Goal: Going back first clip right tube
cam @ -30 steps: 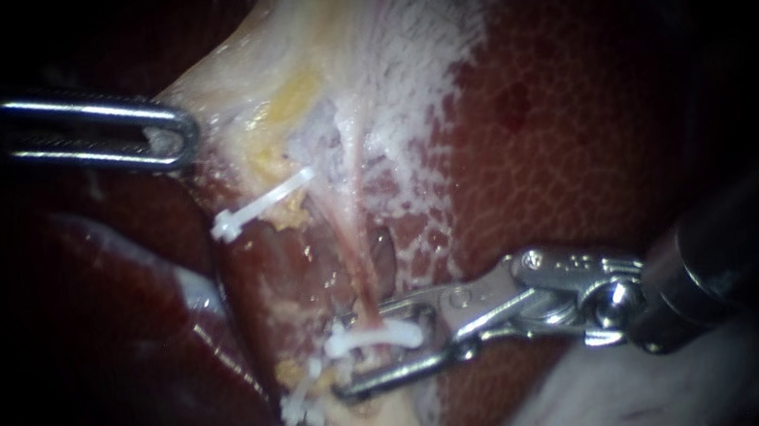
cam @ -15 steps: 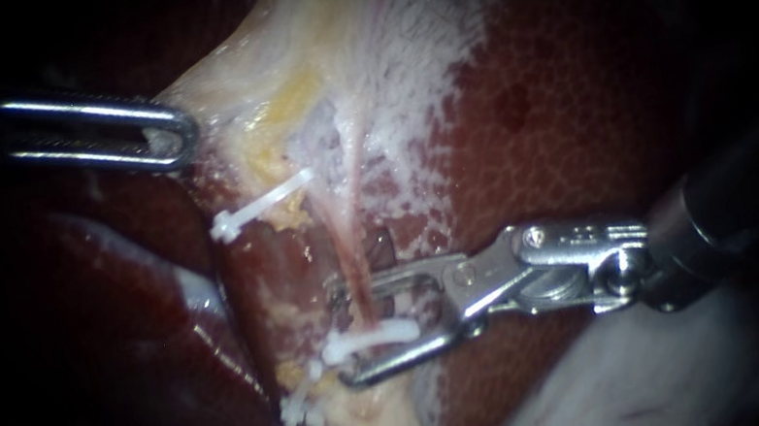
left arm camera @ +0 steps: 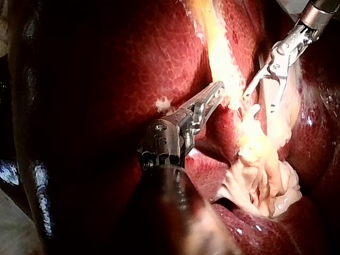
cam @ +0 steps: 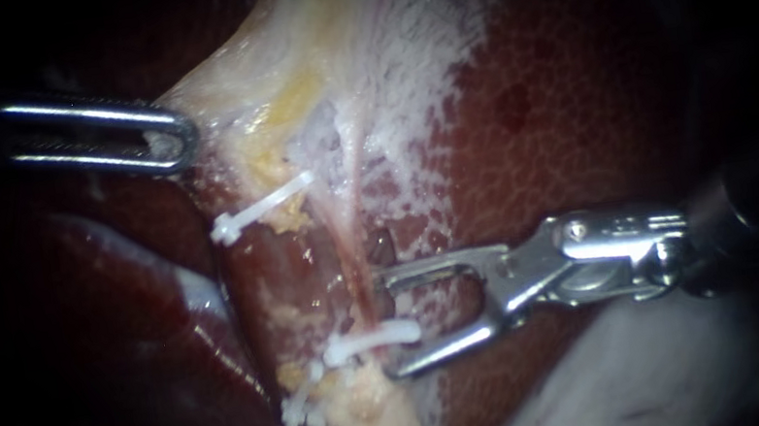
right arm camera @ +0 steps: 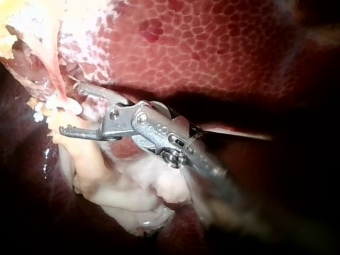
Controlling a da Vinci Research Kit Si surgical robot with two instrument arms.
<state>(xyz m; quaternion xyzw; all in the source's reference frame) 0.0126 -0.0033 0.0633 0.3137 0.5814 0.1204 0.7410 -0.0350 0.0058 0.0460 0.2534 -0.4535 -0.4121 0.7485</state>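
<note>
Well left of and above the clip (cam: 372, 339), pale tissue (cam: 284, 79) is clamped in the closed claw of the left instrument (cam: 170, 143). The white clip is fastened across the pink right tube (cam: 354, 265). Its right end is straddled by the wide-open, empty claw of the right instrument (cam: 393, 327), whose shaft is held nearly level.

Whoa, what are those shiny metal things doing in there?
Two robot instruments are working on a pig's liver. My left instrument is shut on a flap of pale tissue, holding it. My right instrument has its jaws open beside a white clip that sits across a thin pink tube, gripping nothing.
</note>
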